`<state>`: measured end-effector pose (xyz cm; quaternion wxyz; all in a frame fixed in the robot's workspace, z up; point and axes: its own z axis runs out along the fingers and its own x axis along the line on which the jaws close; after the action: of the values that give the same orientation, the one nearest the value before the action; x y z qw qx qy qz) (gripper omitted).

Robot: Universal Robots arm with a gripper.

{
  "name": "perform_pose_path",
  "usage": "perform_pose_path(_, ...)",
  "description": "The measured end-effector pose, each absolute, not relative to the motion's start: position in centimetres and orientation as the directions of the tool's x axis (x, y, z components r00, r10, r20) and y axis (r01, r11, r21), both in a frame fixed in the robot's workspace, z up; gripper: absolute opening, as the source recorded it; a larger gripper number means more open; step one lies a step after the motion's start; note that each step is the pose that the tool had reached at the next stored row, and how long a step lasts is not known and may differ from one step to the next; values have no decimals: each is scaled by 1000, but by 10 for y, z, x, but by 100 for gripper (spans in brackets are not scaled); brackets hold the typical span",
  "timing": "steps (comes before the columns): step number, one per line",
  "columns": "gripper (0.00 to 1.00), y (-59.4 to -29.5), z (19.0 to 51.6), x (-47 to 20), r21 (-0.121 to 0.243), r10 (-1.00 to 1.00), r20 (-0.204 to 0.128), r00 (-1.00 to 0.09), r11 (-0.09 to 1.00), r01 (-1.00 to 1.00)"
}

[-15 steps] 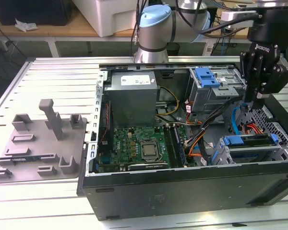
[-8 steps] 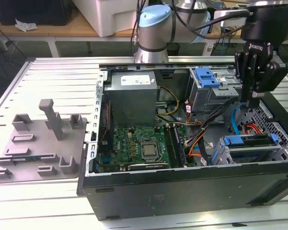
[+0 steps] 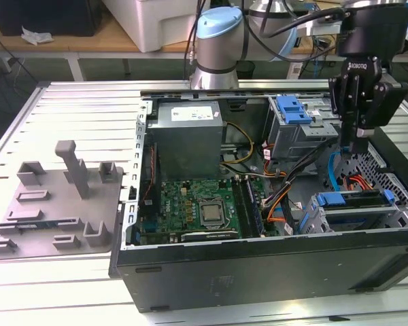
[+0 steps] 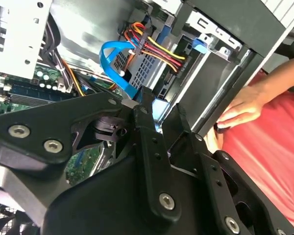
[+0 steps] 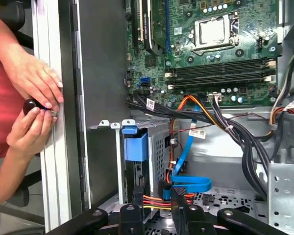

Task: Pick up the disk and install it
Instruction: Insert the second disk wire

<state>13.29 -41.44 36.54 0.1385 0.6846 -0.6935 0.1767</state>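
Note:
The disk [image 3: 350,199] sits slid into the lower drive cage at the exterior view's right end of the open computer case, blue rail frame showing and its body mostly hidden by the cage. Its blue end tab [image 5: 135,145] faces out in the first wrist view, and a blue data cable [image 5: 191,182] and coloured power wires run to it. My black gripper [image 3: 359,148] hangs just above that cage, open a little, with nothing between its fingers [image 5: 137,198]. In the second wrist view the gripper [image 4: 161,100] points down at the cage.
A person's hands [image 5: 34,83] hold a small dark item at the table's edge, close to the cage. A bare blue bracket [image 3: 292,109] tops the upper bay. A grey power supply [image 3: 189,129], motherboard [image 3: 204,210] and loose cables fill the case. A grey fixture plate [image 3: 54,204] lies left.

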Motion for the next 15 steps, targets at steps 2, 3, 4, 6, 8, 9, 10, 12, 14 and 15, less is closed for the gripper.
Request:
perform_pose_path(2, 36, -414, 364, 133, -56, -899, 437, -25, 1, -998)
perform_pose_path(3, 36, -414, 364, 133, -56, -899, 437, -26, 1, -998)
perform_pose_path(4, 36, -414, 363, 132, -56, -899, 437, -27, 2, -998)
perform_pose_path(6, 36, -413, 362, 132, -57, -899, 437, -31, 6, -998)
perform_pose_path(8, 36, -413, 361, 132, -58, -899, 437, -37, 13, -998)
perform_pose_path(9, 36, -413, 361, 132, -58, -899, 437, -40, 16, -998)
perform_pose_path(10, 36, -413, 361, 132, -58, -899, 437, -42, 18, -998)
perform_pose_path(12, 36, -412, 360, 132, -58, -898, 437, -46, 24, -998)
perform_pose_path(14, 36, -412, 360, 134, -58, -897, 437, -58, 37, -998)
perform_pose_path(15, 36, -412, 360, 135, -58, -897, 437, -62, 41, -997)
